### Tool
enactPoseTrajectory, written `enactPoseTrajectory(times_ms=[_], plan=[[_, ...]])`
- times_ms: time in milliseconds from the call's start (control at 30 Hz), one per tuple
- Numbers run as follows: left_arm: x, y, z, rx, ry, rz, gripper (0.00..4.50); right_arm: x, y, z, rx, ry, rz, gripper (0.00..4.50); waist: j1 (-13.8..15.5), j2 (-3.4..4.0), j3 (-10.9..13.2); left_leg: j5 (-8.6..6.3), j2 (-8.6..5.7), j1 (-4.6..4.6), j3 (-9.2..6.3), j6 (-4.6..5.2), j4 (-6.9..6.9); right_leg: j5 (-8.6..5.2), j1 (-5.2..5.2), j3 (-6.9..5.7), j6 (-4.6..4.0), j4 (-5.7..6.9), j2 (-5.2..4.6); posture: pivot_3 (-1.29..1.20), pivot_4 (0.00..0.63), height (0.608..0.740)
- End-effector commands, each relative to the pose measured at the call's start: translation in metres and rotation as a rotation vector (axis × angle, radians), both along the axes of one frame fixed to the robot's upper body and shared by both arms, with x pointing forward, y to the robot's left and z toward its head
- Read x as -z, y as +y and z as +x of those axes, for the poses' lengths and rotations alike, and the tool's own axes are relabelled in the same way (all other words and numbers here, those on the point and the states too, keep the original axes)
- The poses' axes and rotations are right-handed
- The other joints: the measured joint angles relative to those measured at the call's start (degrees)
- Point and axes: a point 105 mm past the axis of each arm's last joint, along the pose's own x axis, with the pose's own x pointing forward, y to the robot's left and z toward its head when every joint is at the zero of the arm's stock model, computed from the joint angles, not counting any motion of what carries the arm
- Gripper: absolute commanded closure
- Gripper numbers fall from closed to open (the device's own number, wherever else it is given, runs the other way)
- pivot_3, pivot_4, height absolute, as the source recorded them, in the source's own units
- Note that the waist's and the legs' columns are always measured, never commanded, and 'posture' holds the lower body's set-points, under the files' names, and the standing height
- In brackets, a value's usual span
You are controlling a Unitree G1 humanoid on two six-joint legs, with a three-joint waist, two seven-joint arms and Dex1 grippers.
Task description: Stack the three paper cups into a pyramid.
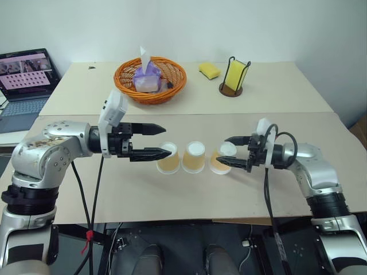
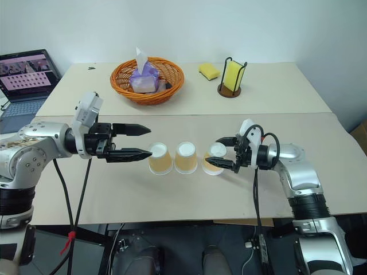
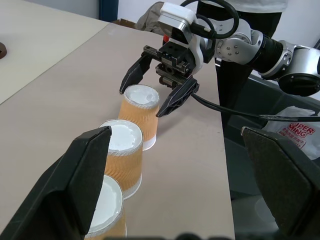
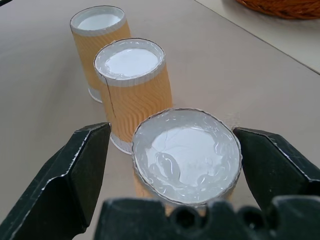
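Three paper cups stand upside down in a row near the table's front edge: the left cup, the middle cup and the right cup, tan-orange with white bases up. My right gripper is open, one finger on each side of the right cup, with a small gap showing at only one finger. My left gripper is open and lies level just left of the left cup, its lower fingertip close to that cup's top. None of the cups is stacked on another.
At the back stands an orange wicker basket holding a tissue pack. To its right lie a yellow sponge and a black holder with a yellow sponge. A laptop sits at the far left. Bare table lies in front of the cups.
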Motion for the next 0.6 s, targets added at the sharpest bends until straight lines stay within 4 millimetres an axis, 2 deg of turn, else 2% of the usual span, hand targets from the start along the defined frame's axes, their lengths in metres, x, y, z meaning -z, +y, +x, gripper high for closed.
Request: enactPoseTrajectory(times_ms=[33, 233, 433, 600], plan=[[-0.0094, 0.0009, -0.0053, 0.006, -0.047, -0.007, 0.05, -0.0150, 0.0013, 0.0023, -0.008, -0.064, 0.003, 0.00, 0.0, 0.00, 0.0, 0.00, 0.00, 0.00, 0.00, 0.00, 0.00, 0.00, 0.00, 0.00, 0.00, 0.00, 0.00, 0.00, 0.150, 0.732], [-0.0066, 0.0010, -0.0051, 0.005, -0.042, -0.002, 0.05, -0.0165, 0.0005, 0.0022, -0.011, -0.063, 0.006, 0.00, 0.0, 0.00, 0.0, 0.00, 0.00, 0.00, 0.00, 0.00, 0.00, 0.00, 0.00, 0.00, 0.00, 0.01, 0.00, 0.00, 0.150, 0.732], [-0.0047, 0.0000, -0.0045, 0.006, -0.038, 0.002, 0.00, -0.0200, 0.0002, 0.0011, -0.018, -0.073, 0.006, 1.70, 0.0, 0.00, 0.0, 0.00, 0.00, 0.00, 0.00, 0.00, 0.00, 0.00, 0.00, 0.00, 0.00, 0.00, 0.00, 0.00, 0.150, 0.732], [-0.0036, -0.0007, -0.0047, 0.008, -0.037, 0.006, 0.00, -0.0218, 0.0006, 0.0000, -0.020, -0.073, 0.009, 1.76, 0.0, 0.00, 0.0, 0.00, 0.00, 0.00, 0.00, 0.00, 0.00, 0.00, 0.00, 0.00, 0.00, 0.00, 0.00, 0.00, 0.150, 0.732]])
